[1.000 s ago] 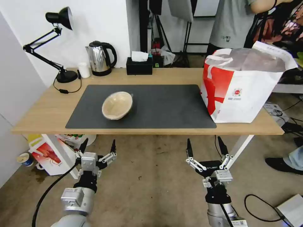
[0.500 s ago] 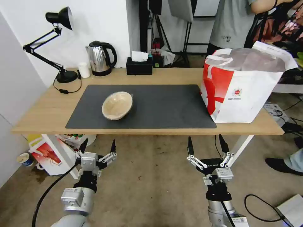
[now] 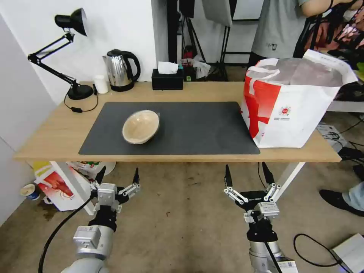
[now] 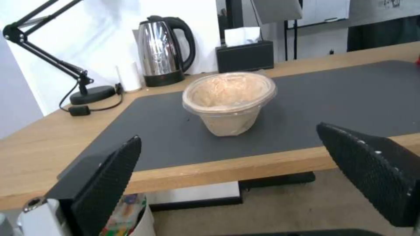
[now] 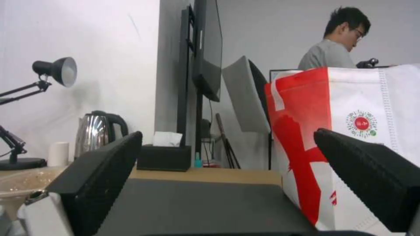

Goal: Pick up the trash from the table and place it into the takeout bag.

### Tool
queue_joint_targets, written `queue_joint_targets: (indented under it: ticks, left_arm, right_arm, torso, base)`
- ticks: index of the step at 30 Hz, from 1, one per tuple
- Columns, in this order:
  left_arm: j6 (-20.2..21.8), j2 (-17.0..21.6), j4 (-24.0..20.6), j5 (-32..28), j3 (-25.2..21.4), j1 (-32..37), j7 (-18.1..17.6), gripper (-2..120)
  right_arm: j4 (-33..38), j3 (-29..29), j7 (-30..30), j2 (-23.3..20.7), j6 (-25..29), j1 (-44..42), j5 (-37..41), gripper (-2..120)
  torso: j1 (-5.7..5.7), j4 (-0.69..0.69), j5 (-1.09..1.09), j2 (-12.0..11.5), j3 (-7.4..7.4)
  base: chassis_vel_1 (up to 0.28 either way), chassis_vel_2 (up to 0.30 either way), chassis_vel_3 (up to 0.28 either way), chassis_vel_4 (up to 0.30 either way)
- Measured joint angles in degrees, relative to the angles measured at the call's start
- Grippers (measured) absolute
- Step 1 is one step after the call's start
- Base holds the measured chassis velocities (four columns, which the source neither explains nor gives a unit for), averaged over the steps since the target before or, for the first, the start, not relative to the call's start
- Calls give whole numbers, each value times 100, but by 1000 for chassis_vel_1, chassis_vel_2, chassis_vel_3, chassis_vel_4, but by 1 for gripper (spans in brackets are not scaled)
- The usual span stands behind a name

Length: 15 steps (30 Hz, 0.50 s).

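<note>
Head view, left gripper (image 3: 117,175) & right gripper (image 3: 246,173) low before table (image 3: 49,132), jaws open

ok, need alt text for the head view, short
A tan paper bowl sits alone on the dark grey mat of a light-wood table, with a white-and-red takeout bag standing at the table's right end. Both open grippers, left and right, hang below the near edge.

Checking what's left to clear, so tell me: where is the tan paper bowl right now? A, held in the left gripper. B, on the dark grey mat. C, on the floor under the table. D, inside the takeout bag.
B: the tan paper bowl sits on the dark grey mat, while the left gripper and right gripper hang open below the table edge.
</note>
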Motion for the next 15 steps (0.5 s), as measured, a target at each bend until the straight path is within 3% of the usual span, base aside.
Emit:
queue_joint_targets:
  ticks: [15]
  left_arm:
    - [0, 0, 0, 0, 0, 0, 0, 100]
  right_arm:
    - [8, 4, 5, 0, -8, -2, -6, 100]
  torso:
    - [0, 0, 0, 0, 0]
  base:
    - [0, 0, 0, 0]
